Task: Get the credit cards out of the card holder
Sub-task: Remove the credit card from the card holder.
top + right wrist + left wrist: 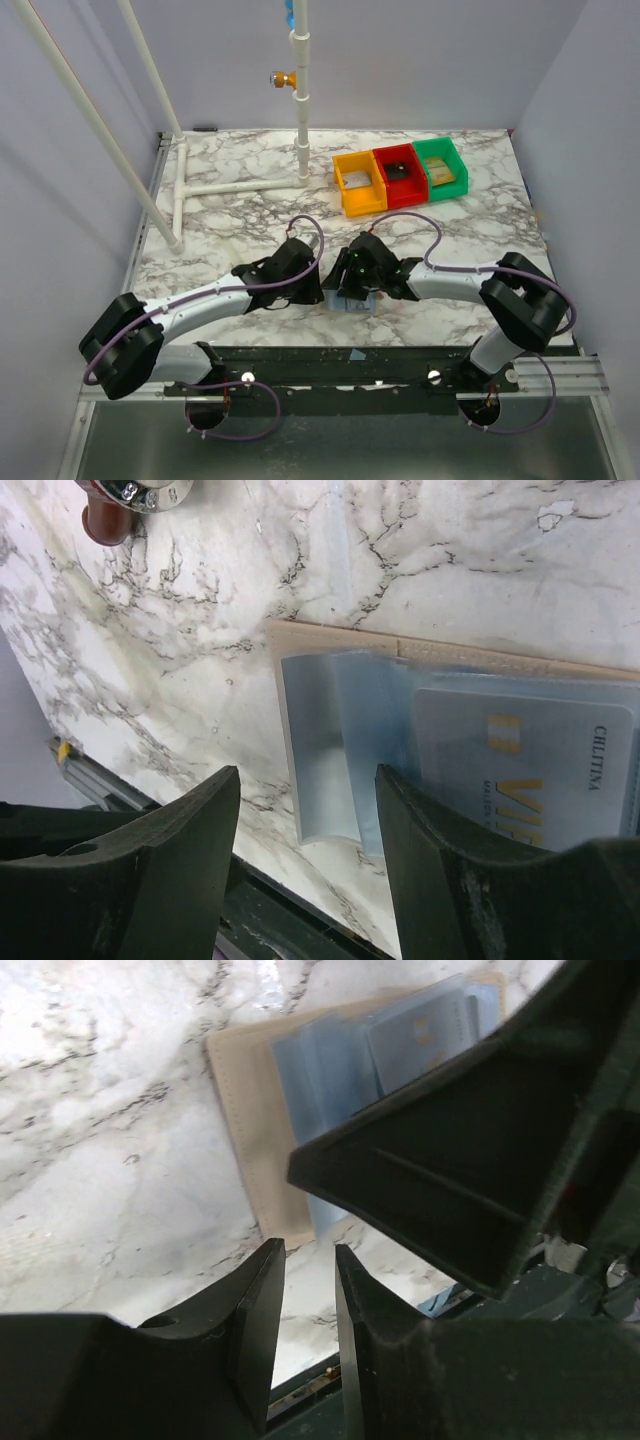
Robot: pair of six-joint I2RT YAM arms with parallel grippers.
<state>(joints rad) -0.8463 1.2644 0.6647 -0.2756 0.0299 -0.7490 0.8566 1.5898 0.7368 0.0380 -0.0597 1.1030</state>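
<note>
The card holder [357, 300] lies flat on the marble near the table's front edge, under both grippers. In the wrist views it is a beige backing [250, 1110] with pale blue clear sleeves [330, 740] fanned out over it. A credit card [520, 770] with gold lettering sits inside one sleeve, and it also shows as a credit card [425, 1035] in the left wrist view. My left gripper [308, 1250] hovers just off the holder's near corner, open by a narrow gap with nothing in it. My right gripper [308, 775] stands open over the sleeves' loose ends, its right finger [450, 860] over the carded sleeve.
Yellow [358, 180], red [400, 172] and green [440, 165] bins stand at the back right. A white pipe frame [240, 187] stands at the back left. The right gripper's black body [470, 1160] crowds the left gripper. The table's front rail [380, 355] is close.
</note>
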